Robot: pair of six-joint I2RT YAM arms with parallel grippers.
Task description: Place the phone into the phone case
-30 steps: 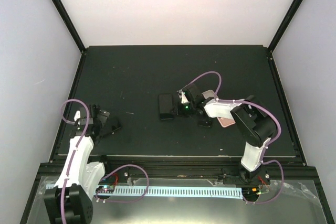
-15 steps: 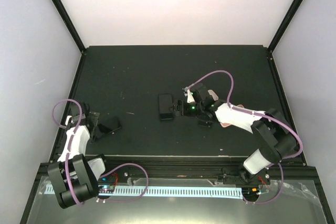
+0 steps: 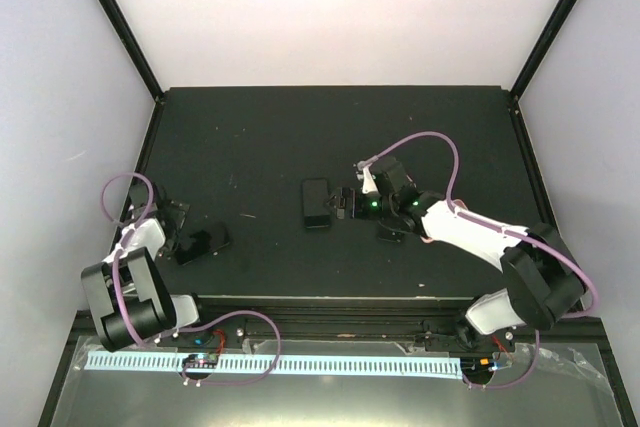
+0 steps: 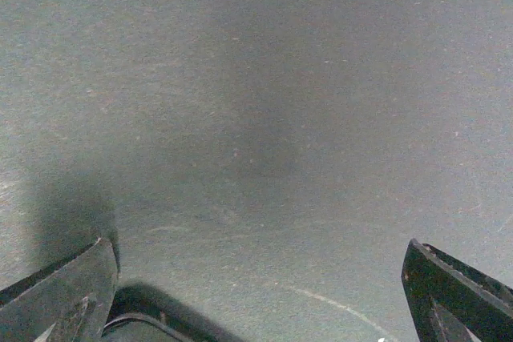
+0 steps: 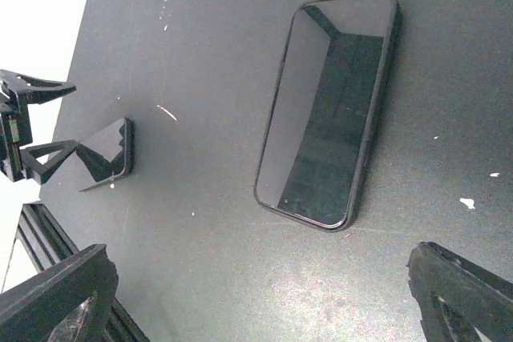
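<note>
as its fingertips sat at the two lower corners of its own wrist view, right gripper: spread wide, nothing between the jaws, low over the table.
phone: a dark glossy slab with a thin rim, lying flat at 12 to 1 o'clock of the right gripper and apart from both fingers. from above it lay near the table's middle, with the gripper just beside it at its 3 o'clock.
phone case: not made out for sure in any view. a small dark thing lay by the right arm, at 4 o'clock of the phone, too small to name.
left gripper: also spread wide and empty, parked at the table's 8 o'clock, well apart from the phone.
step in hand: by my reading, the reach for the phone, with no pickup made yet.
next move: it likely called for bringing the open fingers over the slab to straddle its narrow width, lowering, then closing. a flat, slick thing on a flat table gave little edge to bite.
right wrist view only: the screen's gloss, the rim, and the left gripper far off at 9 o'clock.
top view only: both arms, and how close the right gripper stood to the phone.
left wrist view: mostly bare table, with the rimmed edge of a dark slab at the bottom, by the left finger.
</note>
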